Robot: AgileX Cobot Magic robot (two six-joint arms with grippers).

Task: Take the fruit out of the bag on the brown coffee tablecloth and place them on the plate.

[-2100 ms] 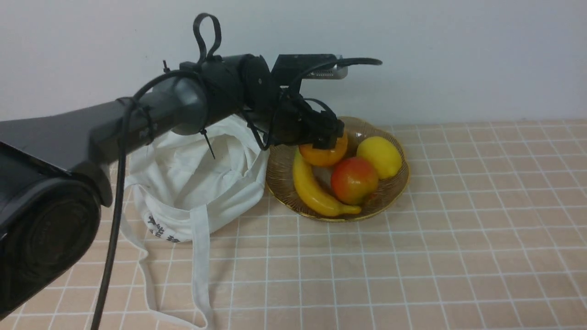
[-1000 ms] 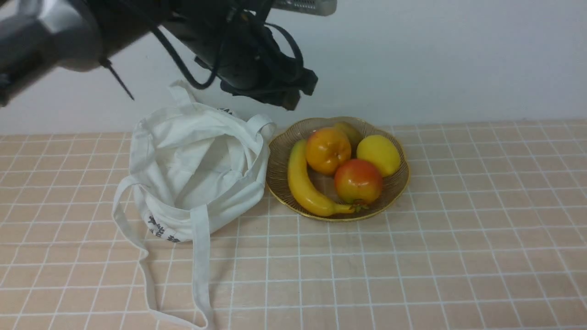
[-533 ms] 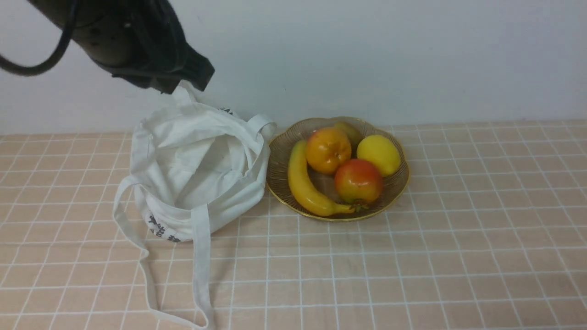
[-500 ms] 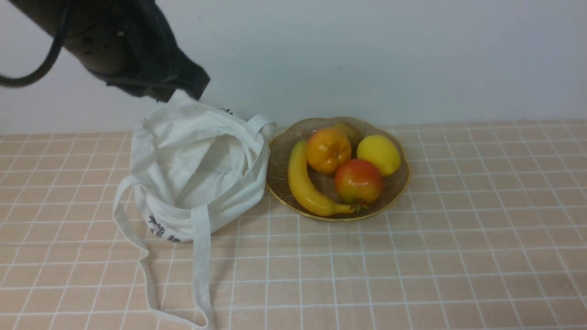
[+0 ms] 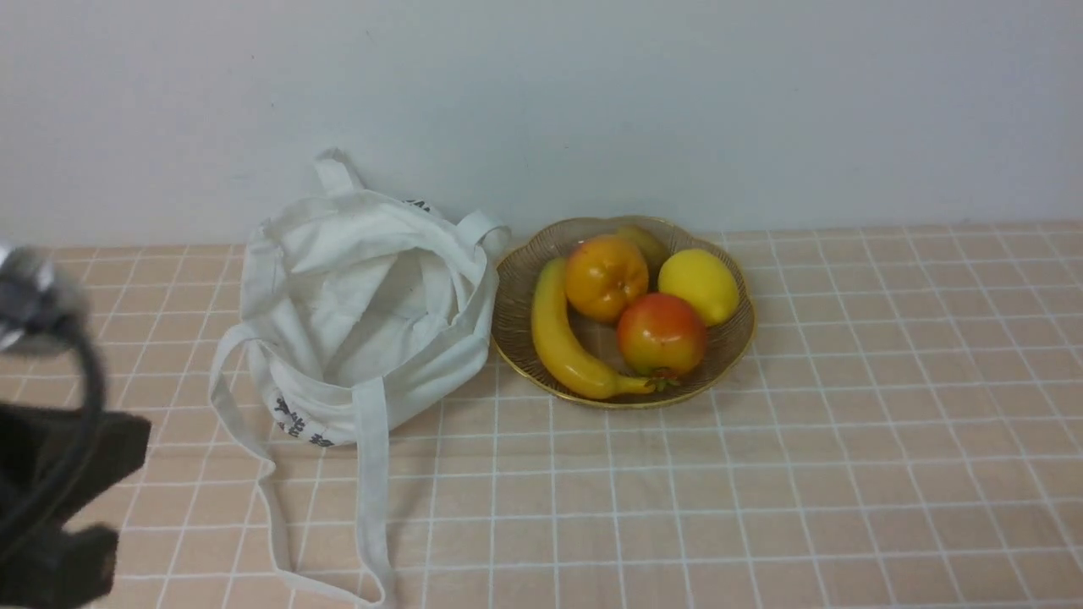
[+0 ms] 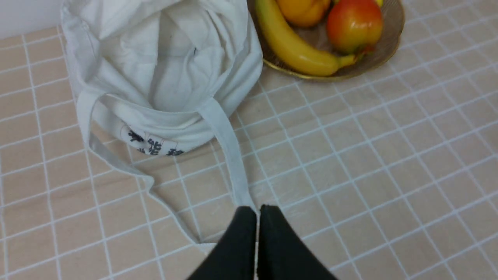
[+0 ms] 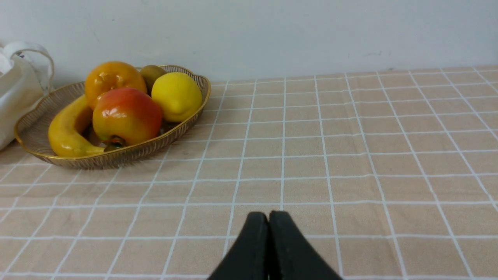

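Observation:
The orange fruit lies in the brownish glass plate, toward the back left, touching other fruit. The white bag slumps open just left of the plate on the checked tablecloth; I see only cloth inside it. My left gripper is shut and empty, hovering over the cloth in front of the bag near a strap. My left arm shows blurred at the lower left. My right gripper is shut and empty, low over the cloth to the plate's right.
A banana, a red-and-yellow apple, a yellow lemon and a small kiwi share the plate. The bag's long straps trail toward the front edge. A pale wall stands right behind bag and plate.
My left arm has swung from above the plate, over the bag, to the front left. Its jaws have closed. The orange fruit stays in the plate.

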